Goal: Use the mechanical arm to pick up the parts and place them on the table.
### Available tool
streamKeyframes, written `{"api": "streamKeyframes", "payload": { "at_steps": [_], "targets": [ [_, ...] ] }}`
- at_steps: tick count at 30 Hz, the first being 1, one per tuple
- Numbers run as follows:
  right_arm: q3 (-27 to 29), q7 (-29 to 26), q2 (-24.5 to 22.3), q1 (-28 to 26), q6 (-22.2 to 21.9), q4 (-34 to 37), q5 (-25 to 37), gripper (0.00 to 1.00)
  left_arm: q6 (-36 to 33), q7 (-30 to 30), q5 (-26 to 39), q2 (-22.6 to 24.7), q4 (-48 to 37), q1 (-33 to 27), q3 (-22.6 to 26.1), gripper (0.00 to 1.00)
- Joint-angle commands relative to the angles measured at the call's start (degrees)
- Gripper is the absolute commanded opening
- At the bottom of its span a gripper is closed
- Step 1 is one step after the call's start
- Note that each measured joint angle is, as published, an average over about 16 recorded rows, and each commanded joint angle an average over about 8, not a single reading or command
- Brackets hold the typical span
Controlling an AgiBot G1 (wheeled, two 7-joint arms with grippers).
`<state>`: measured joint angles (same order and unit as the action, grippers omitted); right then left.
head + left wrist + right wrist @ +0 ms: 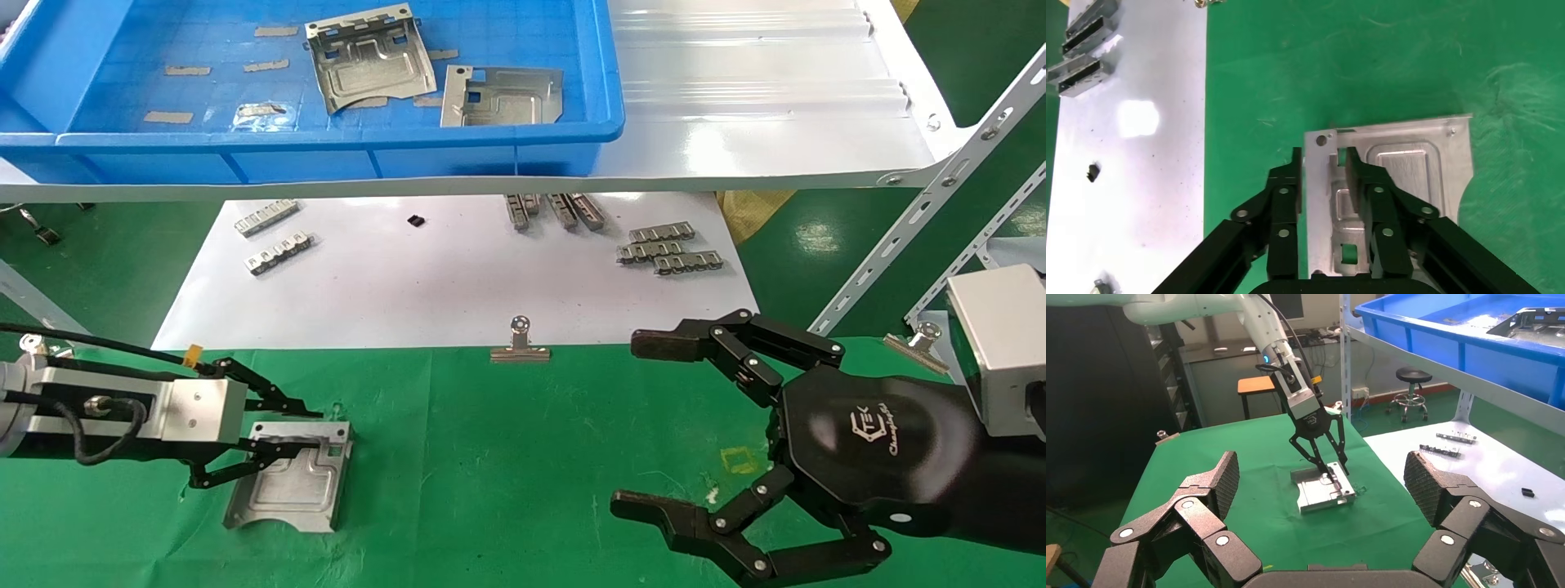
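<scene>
- Down on the green surface (pixel 523 457), at its left side, we see one part (pixel 290 486) lying flat, its far edge running level with our left gripper (pixel 282 433).
- Our left gripper's fingers (pixel 1358 184) straddle the plate's slotted folded edge, one finger outside it and one over the plate; the wrist view shows a slight gap at the outer finger, so they look closed to the edge's width.
- Our right gripper (pixel 645 425) hovers over the right half of the surface, its fingers (pixel 678 345) spread wide and holding nothing.
- Between the two grippers the green cloth lies open and wrinkled, bounded at the far edge by a binder clip (pixel 520 343).
- Beyond that edge lies a white sheet (pixel 425 286) with narrow notched strips (pixel 670 249) scattered on it.
- On the far white shelf (pixel 760 98), a blue bin (pixel 310 77) holds two more parts (pixel 368 57), well apart from both grippers.
</scene>
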<state>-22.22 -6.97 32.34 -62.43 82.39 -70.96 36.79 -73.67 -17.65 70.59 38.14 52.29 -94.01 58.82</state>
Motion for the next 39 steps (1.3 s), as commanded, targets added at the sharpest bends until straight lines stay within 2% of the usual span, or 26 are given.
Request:
{"api": "streamKeyframes", "payload": {
  "at_steps": [1,9,21,31,39],
  "targets": [
    [0.00,0.00,0.00,0.00,0.00,0.00,0.00,1.00,0.20,0.47,0.08,-0.17,0.46,0.11,0.04,1.00],
    [0.00,0.00,0.00,0.00,0.00,0.00,0.00,1.00,-3.08,4.69,-4.45,-0.95,-0.58,-0.19,-1.00,1.00],
    [0.00,0.00,0.00,0.01,-0.01,0.01,0.00,1.00,-10.30,13.38,-16.77,0.38,-10.43,1.79,-3.31,1.00],
    [0.00,0.00,0.00,0.01,-0.01,0.01,0.00,1.00,-10.34,13.34,-16.84,0.40,-10.15,2.13,-3.71,1.00],
    [0.00,0.00,0.00,0.02,-0.01,0.02,0.00,1.00,-10.51,14.91,-18.11,0.04,-6.88,5.30,-7.78,1.00]
  ]
}}
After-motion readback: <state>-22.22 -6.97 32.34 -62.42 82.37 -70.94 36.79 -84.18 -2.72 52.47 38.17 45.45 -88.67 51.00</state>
